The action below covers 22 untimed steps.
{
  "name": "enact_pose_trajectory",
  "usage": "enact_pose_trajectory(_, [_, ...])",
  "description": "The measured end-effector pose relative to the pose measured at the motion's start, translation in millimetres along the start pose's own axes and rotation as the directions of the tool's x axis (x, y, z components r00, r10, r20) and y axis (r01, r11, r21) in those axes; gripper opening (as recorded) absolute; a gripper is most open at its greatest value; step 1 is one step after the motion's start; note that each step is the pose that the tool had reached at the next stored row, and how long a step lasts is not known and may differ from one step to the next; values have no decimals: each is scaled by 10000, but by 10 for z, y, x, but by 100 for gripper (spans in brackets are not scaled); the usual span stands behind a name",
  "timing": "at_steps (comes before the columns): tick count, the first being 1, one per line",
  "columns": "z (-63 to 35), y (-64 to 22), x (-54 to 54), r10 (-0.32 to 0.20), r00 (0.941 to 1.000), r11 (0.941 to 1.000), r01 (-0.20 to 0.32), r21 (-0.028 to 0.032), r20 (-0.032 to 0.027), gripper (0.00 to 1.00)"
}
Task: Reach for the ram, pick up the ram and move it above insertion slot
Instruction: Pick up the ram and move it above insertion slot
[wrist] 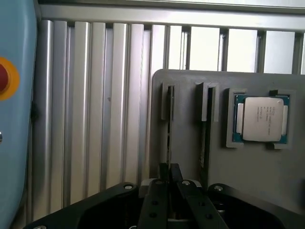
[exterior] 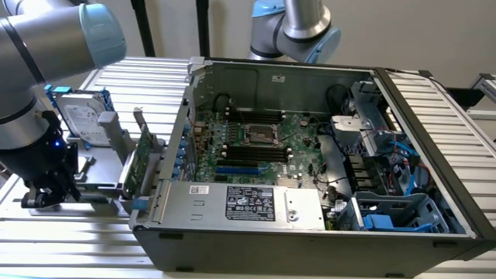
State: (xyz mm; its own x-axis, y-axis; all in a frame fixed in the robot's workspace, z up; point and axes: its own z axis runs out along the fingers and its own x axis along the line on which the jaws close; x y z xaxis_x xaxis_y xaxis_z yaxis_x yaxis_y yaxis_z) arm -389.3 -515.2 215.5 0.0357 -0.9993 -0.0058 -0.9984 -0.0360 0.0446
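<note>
Hanging low in the lower left of the exterior view, the gripper (exterior: pixel 46 195) sits over a grey holder (exterior: pixel 104 174) on the slatted table (exterior: pixel 155 81). It is just off the open computer case (exterior: pixel 310 232), toward the exterior view's left.

In the wrist view the gripper (wrist: pixel 169 169) has its two dark fingers (wrist: pixel 163 171) drawn close together. They are clenched on the thin edge of the ram (wrist: pixel 168 138). The ram stands on edge in a narrow slot of the grey holder (wrist: pixel 248 181), so it shows as a slim line. Its long axis runs straight away from the fingertips along that slot, parallel with the slats of the table (wrist: pixel 95 119), and its far end is tucked between the slot's raised walls. A second slot (wrist: pixel 205 102) lies just beside it. Near that, a processor chip (wrist: pixel 262 119) rests flat in a square recess of the holder. A blue panel (wrist: pixel 14 143) with a red button (wrist: pixel 4 78) borders the slats.

In the exterior view a hard drive (exterior: pixel 81 116) and a green expansion card (exterior: pixel 143 160) stand upright in the holder, between the gripper and the case. Inside the case, in mid-frame, the motherboard (exterior: pixel 298 131) carries the long black insertion slots (exterior: pixel 256 153). These lie well apart from the gripper and run across the frame. A second arm (exterior: pixel 298 26) stands behind the case at the upper centre.
</note>
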Motion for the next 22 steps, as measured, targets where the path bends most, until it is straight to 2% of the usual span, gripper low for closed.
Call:
enact_pose_trajectory(6, [-179,-1,0,-1,10000,10000,1,1,4,13])
enact_pose_trajectory(14, [-542,-26,-1,-1,10000,10000,1,0,6,13])
enact_pose_trajectory(22, [-909,-106,0,-1,10000,10000,1,1,7,13])
